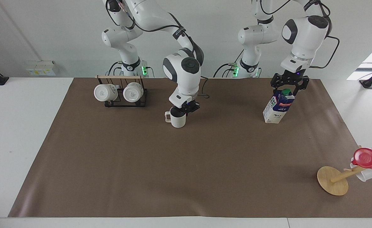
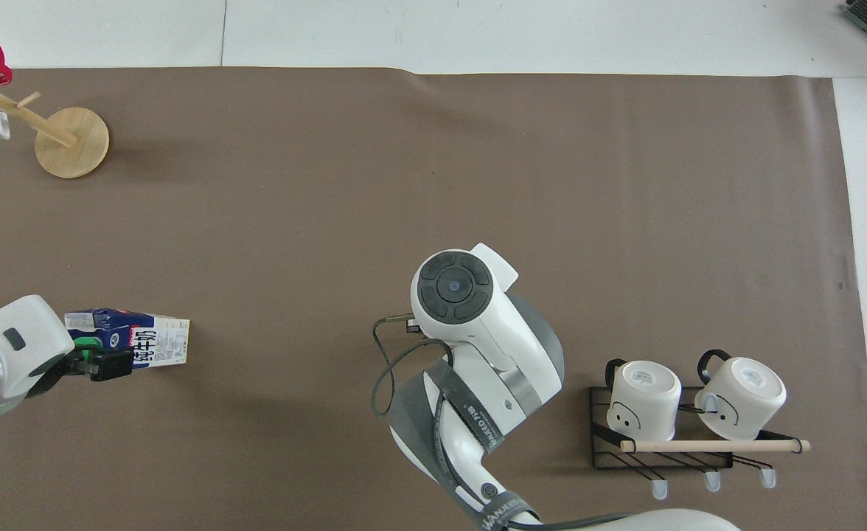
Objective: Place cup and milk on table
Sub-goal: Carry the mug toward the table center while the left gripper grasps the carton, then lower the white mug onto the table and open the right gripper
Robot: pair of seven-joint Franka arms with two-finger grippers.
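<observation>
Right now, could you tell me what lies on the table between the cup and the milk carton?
Nothing: in the facing view, only bare brown sheet runs from the cup to the milk carton; both stand upright.

Even, bright, diffuse light fills both views, sharp throughout. Under the right gripper (image 1: 183,110) a faint soft shadow spreads across the wide matte brown sheet (image 1: 186,164) (barely darker than the paper). Daylight flares white at the frame edge past the left gripper (image 1: 289,85).
</observation>
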